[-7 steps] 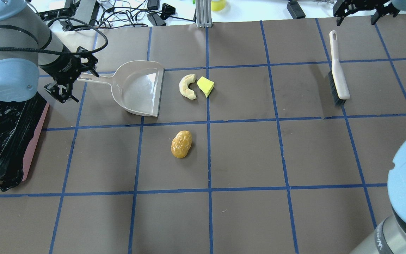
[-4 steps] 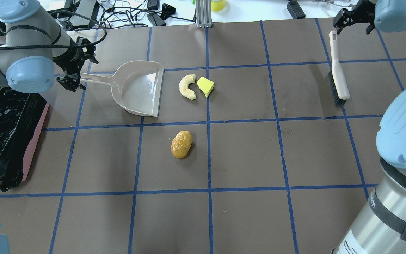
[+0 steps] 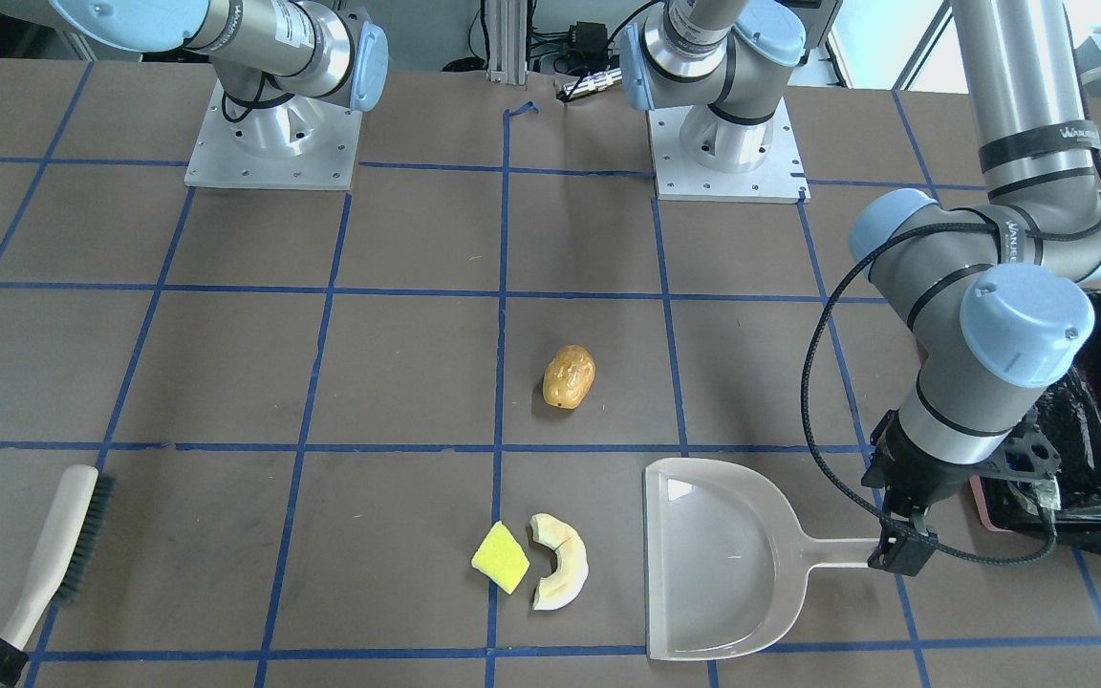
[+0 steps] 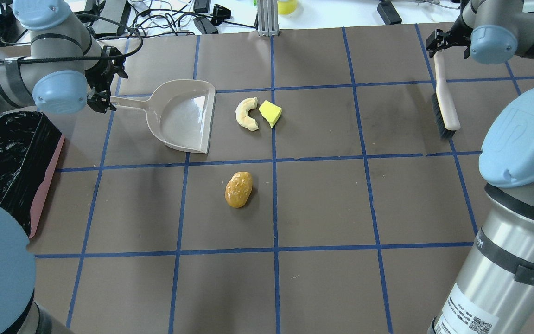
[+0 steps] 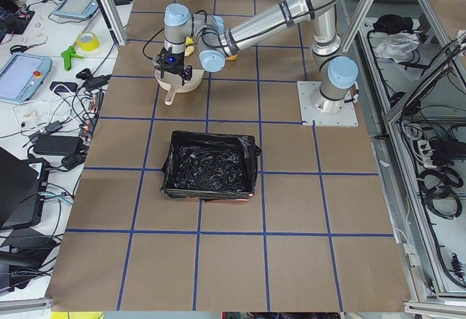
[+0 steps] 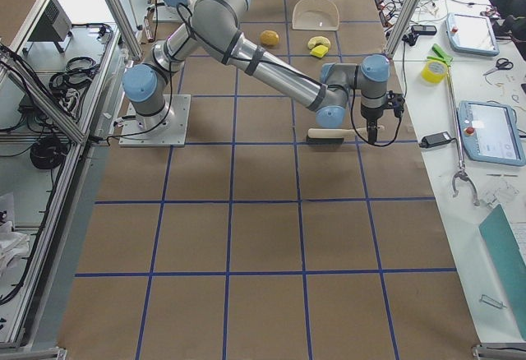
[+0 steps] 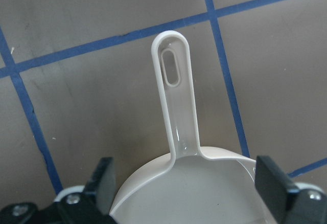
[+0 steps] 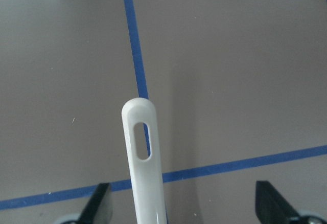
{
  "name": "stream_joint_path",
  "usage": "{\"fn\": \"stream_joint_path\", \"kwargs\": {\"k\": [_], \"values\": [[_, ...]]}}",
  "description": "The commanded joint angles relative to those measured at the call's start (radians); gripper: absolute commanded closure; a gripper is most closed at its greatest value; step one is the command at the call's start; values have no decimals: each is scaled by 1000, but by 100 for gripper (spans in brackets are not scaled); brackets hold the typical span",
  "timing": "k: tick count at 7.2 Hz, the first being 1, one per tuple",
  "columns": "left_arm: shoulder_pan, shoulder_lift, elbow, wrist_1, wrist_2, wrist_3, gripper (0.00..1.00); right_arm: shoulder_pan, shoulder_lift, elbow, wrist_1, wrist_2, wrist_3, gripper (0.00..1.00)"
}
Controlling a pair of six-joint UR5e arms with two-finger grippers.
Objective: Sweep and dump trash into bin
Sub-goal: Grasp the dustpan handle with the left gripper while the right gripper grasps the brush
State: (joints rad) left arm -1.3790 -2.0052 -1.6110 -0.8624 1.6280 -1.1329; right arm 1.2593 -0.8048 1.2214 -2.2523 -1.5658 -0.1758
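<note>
In the last second my left gripper (image 4: pixel 101 95) has come lower at the end of the dustpan (image 4: pixel 186 116) handle. My right gripper (image 4: pixel 443 39) has come in from the far corner to the tip of the brush (image 4: pixel 445 97) handle. The dustpan, the brush and all 3 bits of trash lie where they were.

My left arm comes in from my left with its wrist joints folded near the bin, and the gripper points straight down. Its 2 fingers are spread wide, 1 on each side of the handle, and grip nothing. The wrist view shows the dustpan's rim reaching right up to the fingers. My right arm stretches across to the table's far edge, wrist also pointing down. Its fingers stand wide apart too, with the slotted tip of the brush handle between them, untouched.

The slice (image 4: pixel 246 114) and the sponge (image 4: pixel 270 113) lie just beside each other, near the dustpan's open mouth. The potato (image 4: pixel 238 189) lies alone, nearer my base and well apart from both. The bin, lined with a black bag (image 4: pixel 7 157), sits at my left edge of the table, near the left gripper.

A black strap (image 3: pixel 1038 148) on my left arm carries white lettering that begins "WANJ", I think; the rest is too small to read. A sticker (image 4: pixel 473 320) with a QR code on my right arm is unreadable.
</note>
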Motion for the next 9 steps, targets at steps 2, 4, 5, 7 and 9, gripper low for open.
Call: {"fn": "stream_joint_path", "kwargs": {"k": [2,4,5,7,9], "values": [[0,-78,28,65,29,-19,3,2,4,9,36,29,-2,15],[0,-110,34,65,27,-54,2,2,4,16,39,68,-11,21],[0,-118,36,65,29,-57,4,2,4,17,39,67,-20,27],[0,-127,36,65,29,-65,14,2,4,15,34,66,-34,36],[0,-132,40,66,29,-68,25,2,4,13,31,66,-37,48]]}}
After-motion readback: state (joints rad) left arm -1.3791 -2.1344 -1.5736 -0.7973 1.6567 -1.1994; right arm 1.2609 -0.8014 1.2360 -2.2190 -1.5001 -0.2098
